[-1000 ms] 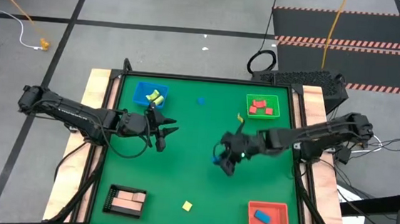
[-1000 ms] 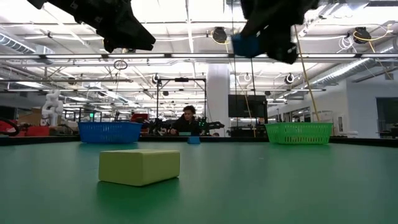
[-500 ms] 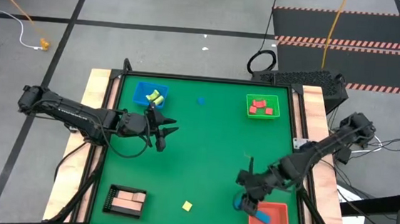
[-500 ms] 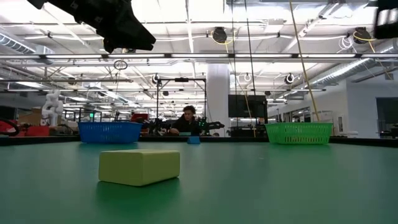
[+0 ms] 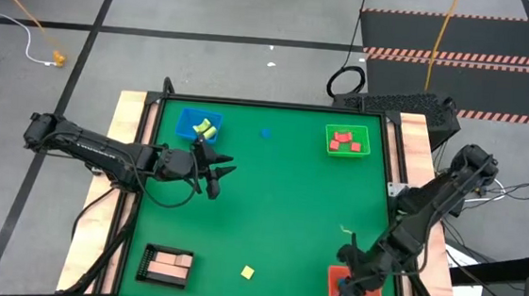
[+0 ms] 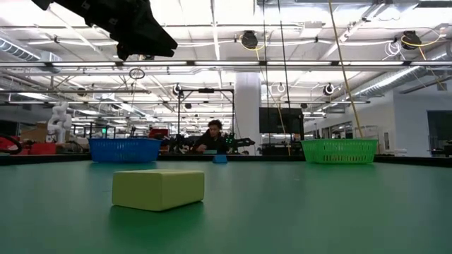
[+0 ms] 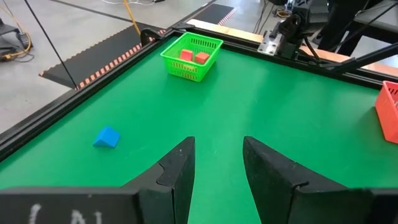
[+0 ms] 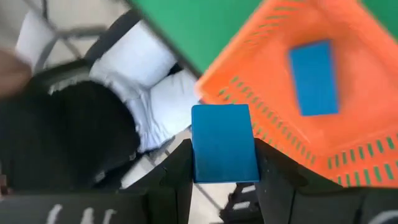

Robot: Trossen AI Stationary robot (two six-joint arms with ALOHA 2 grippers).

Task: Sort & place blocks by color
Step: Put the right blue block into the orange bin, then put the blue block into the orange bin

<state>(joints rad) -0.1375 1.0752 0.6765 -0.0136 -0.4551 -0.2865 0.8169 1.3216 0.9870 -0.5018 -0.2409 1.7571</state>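
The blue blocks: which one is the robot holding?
The one pinched in the right end effector: blue block above the red tray. Another lies in that tray; a third sits loose on the table.

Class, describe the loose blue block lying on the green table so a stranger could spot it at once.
Start at the far edge of the green table, between the blue tray and the green tray. The blue block lies there alone on bare felt. Unlike every other blue block, it is in no tray and no end effector.
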